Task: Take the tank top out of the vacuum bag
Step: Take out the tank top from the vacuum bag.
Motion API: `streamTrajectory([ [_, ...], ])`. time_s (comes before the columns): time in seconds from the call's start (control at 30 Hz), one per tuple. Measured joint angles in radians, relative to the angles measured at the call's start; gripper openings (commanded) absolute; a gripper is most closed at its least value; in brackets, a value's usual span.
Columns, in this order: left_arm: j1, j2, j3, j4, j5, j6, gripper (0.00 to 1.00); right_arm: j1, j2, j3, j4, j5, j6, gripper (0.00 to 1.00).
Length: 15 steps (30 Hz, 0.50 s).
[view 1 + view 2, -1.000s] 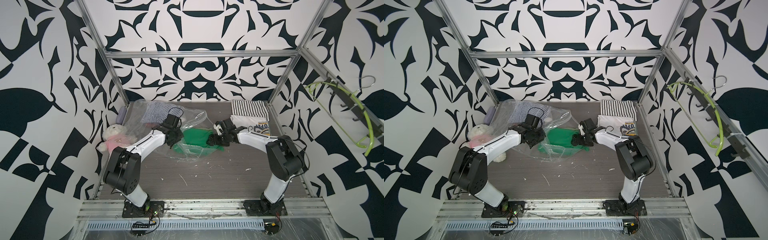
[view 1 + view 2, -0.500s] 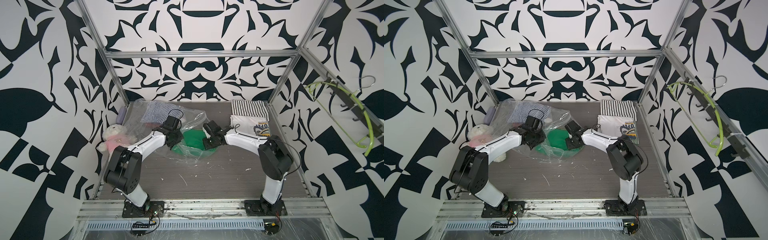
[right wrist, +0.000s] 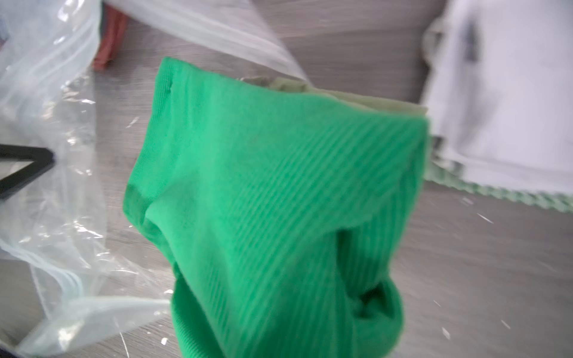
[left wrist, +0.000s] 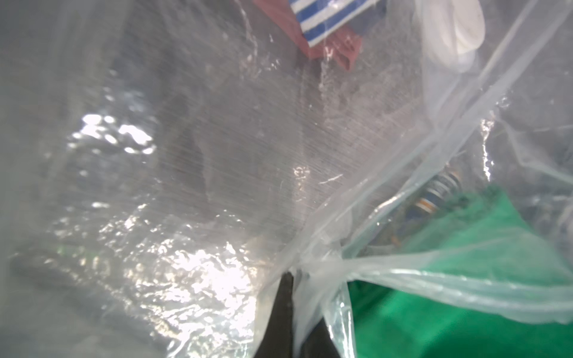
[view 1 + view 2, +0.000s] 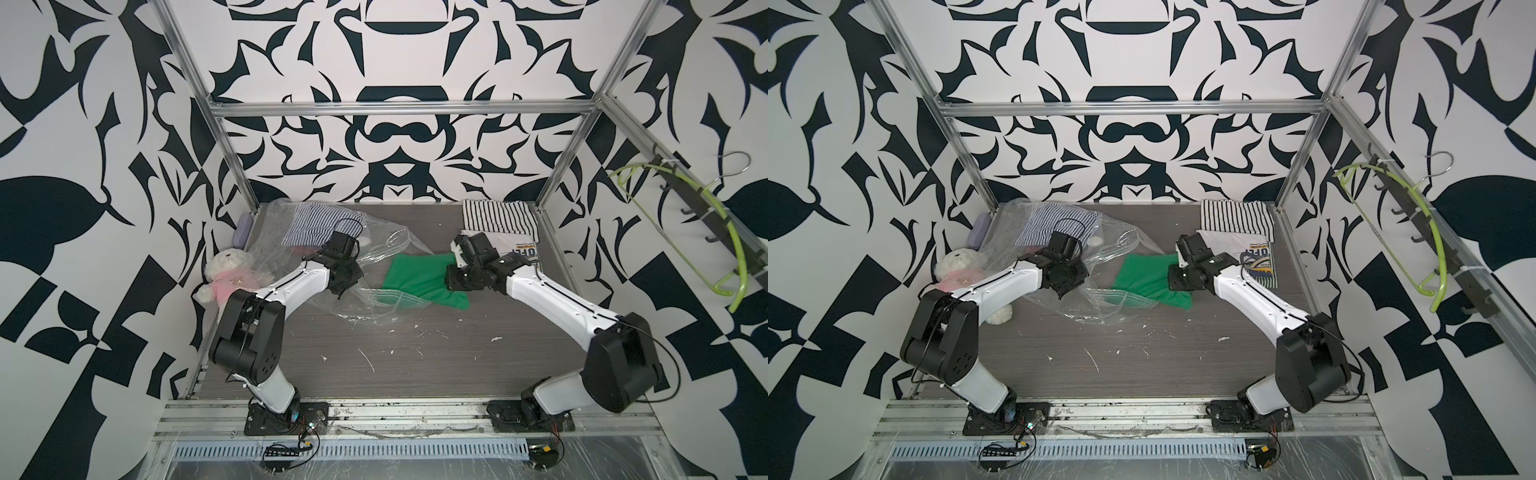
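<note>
The left gripper (image 5: 343, 289) is clamped on a fold of the bag (image 5: 376, 249). The right gripper (image 5: 452, 281) is closed on the green tank top (image 5: 417, 276), which is held up off the surface (image 5: 415, 365), mostly outside the bag's mouth with one edge under plastic.

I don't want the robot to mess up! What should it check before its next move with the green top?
1. Right hand shut on ribbed green tank top: ok.
2. Left hand shut on clear crinkly plastic vacuum bag: ok.
3. Tank top wholly outside the bag: not ok, one end lies under plastic.
4. Blue-and-white striped garment apart from the top: ok.
5. How firmly each hand grips: cannot tell.
</note>
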Motion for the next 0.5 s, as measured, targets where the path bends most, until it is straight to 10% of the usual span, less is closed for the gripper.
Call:
streamTrajectory([
  [0.5, 0.015, 0.022, 0.000, -0.009, 0.001, 0.011, 0.00, -0.149, 0.003, -0.028, -0.094, -0.084, -0.035, 0.00],
])
